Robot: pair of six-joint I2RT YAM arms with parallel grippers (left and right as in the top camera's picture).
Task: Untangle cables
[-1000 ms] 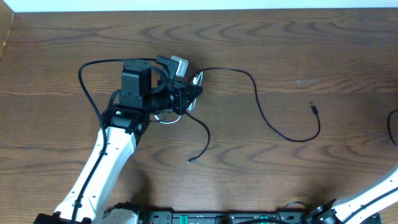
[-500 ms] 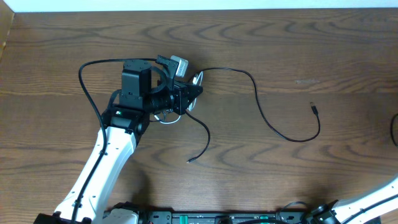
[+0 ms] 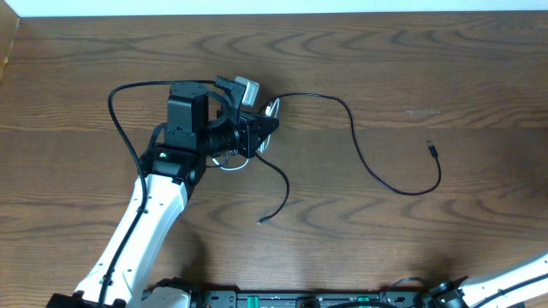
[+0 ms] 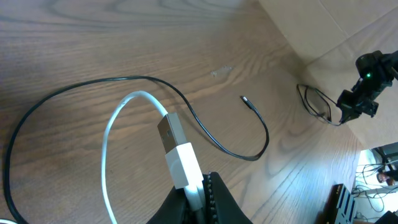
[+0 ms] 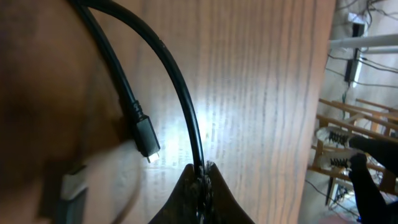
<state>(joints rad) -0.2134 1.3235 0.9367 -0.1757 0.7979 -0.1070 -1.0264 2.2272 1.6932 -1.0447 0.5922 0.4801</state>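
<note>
My left gripper [image 3: 267,120] is shut on the white cable [image 3: 272,108] just behind its USB plug [image 4: 180,155], held above the table; the jaws [image 4: 202,182] show in the left wrist view. The white cord loops back under the wrist [image 3: 227,164]. The thin black cable [image 3: 368,162] runs from the gripper across the table to a plug end [image 3: 433,149]. Its other end [image 3: 264,221] lies nearer me. My right gripper [image 5: 201,169] is shut on a thicker black cable [image 5: 174,87], whose plug [image 5: 146,140] hangs beside it. That gripper is out of the overhead view.
The wooden table [image 3: 385,60] ends at a pale strip along the far edge. In the left wrist view the right arm [image 4: 367,81] hovers at the table's far right with a black loop [image 4: 317,102] hanging beside it. Only its white link [image 3: 514,278] shows overhead.
The black loop seen at the overhead view's right edge has slid out of frame to the right. The left arm and the cables on the table have not moved.
</note>
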